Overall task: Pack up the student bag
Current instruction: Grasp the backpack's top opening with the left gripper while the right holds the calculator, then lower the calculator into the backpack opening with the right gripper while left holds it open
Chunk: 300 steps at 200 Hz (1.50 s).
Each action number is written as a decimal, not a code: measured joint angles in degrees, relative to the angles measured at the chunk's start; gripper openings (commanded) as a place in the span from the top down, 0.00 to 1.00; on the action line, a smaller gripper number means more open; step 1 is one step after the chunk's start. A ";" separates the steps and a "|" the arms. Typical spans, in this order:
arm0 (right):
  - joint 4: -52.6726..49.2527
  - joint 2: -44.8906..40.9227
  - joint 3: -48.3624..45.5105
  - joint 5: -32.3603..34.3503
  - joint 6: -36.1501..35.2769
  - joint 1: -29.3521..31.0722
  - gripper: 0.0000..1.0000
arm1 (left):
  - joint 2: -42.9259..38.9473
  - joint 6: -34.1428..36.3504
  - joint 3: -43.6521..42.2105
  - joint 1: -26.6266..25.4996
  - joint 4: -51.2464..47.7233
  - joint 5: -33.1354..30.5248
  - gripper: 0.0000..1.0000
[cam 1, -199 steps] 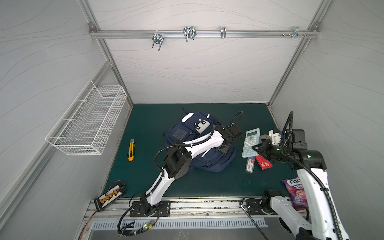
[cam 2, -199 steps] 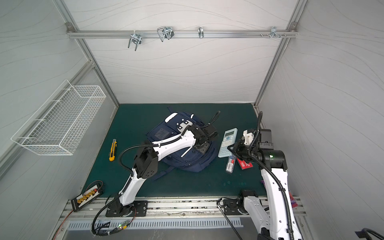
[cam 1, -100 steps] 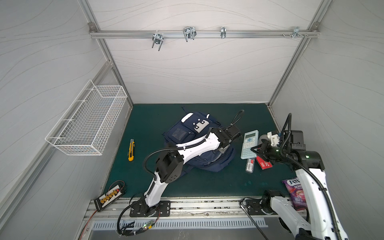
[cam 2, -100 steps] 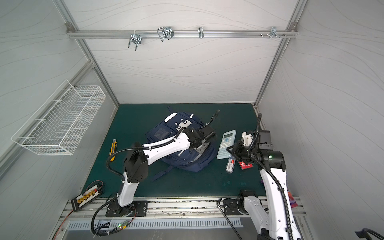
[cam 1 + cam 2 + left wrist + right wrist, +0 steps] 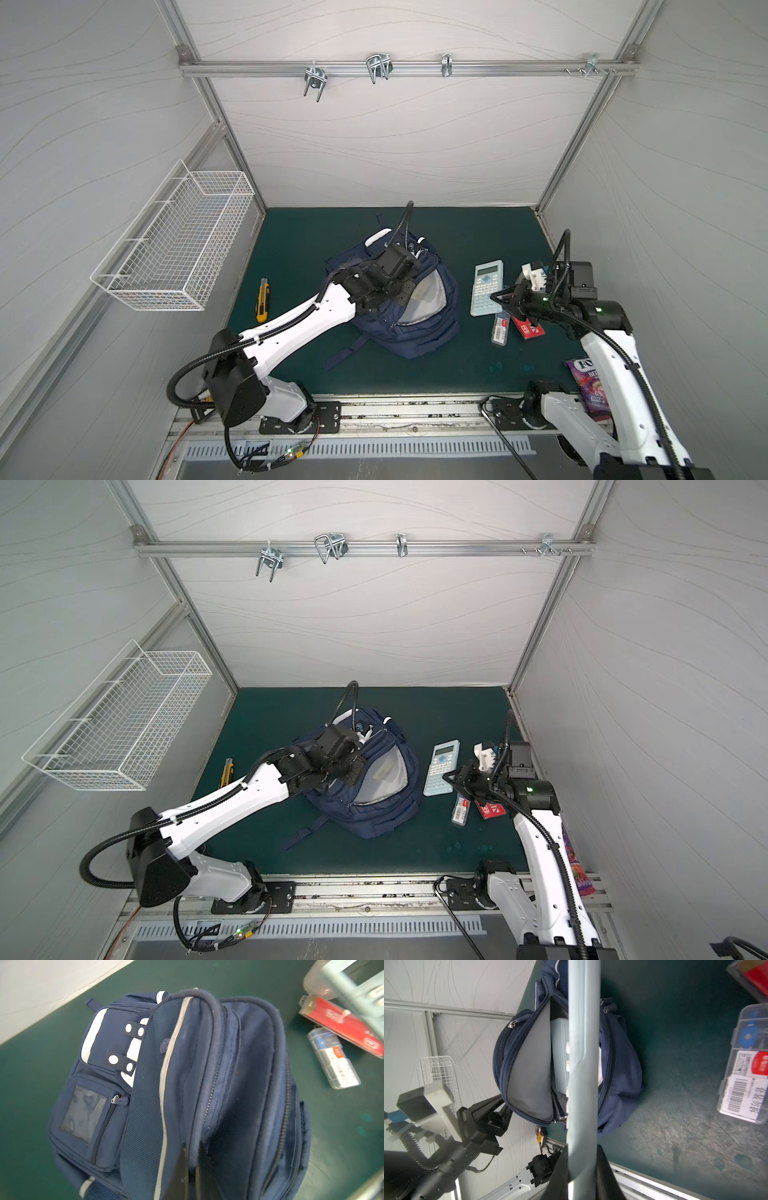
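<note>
Dark green mat with a navy student bag at centre, a yellow utility knife well left, and a clear plastic case beside a red packet at right.

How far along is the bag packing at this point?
Done: the student bag is unzipped, with a pale item inside. In hand: the left hand pinches the opening's rim; the right hand grips the calculator. Left: clear case, red pack, utility knife and purple packet lie outside.
</note>
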 measured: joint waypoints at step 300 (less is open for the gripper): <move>26.77 20.74 -1.44 11.10 13.68 33.66 1.00 | -15.56 -2.08 -18.53 12.04 20.65 26.05 1.00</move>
